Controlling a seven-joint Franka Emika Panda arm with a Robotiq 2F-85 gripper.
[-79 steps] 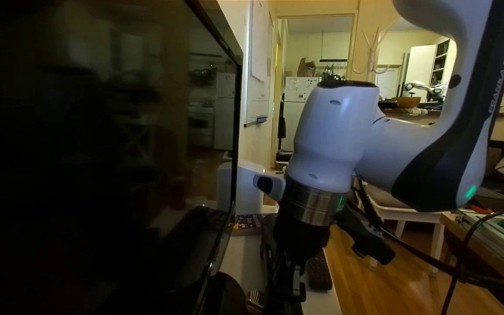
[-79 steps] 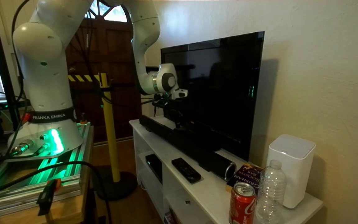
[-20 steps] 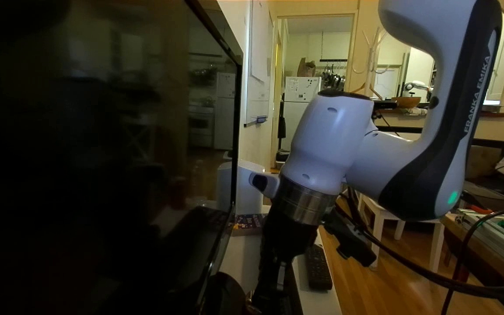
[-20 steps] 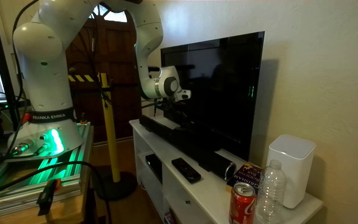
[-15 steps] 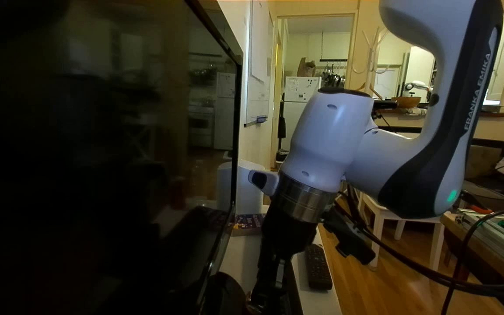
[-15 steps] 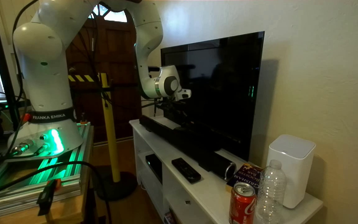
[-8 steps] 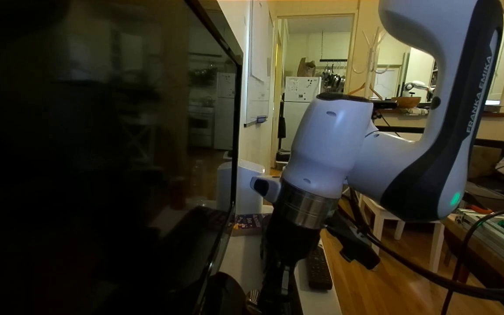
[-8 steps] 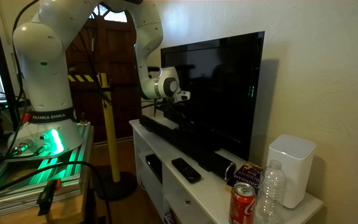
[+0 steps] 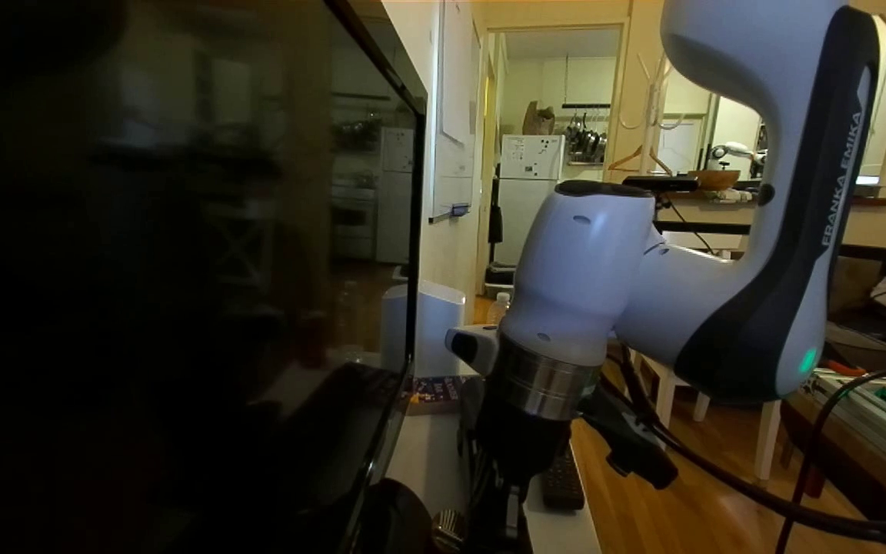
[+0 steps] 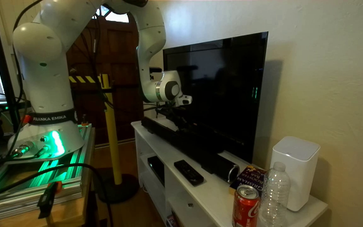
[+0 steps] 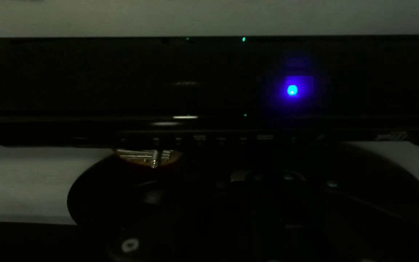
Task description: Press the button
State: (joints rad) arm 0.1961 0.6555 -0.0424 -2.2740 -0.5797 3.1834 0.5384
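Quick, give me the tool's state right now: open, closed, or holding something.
Tool: cannot be told whether open or closed, as its tip is too dark to read; no held item can be made out.

A: In an exterior view, your arm (image 10: pixel 69 22) stands tall on its green-lit base (image 10: pixel 47 130), arches near the top edge, and your forearm (image 10: pixel 151 37) drops steeply to the wrist (image 10: pixel 171 85).

B: And that wrist slants, its metal collar (image 9: pixel 543 381) above your jaws, which aim downward at much the same tilt.

A: Are they parted or together?

B: You can't tell; they're too dark to read, in the wrist view too.
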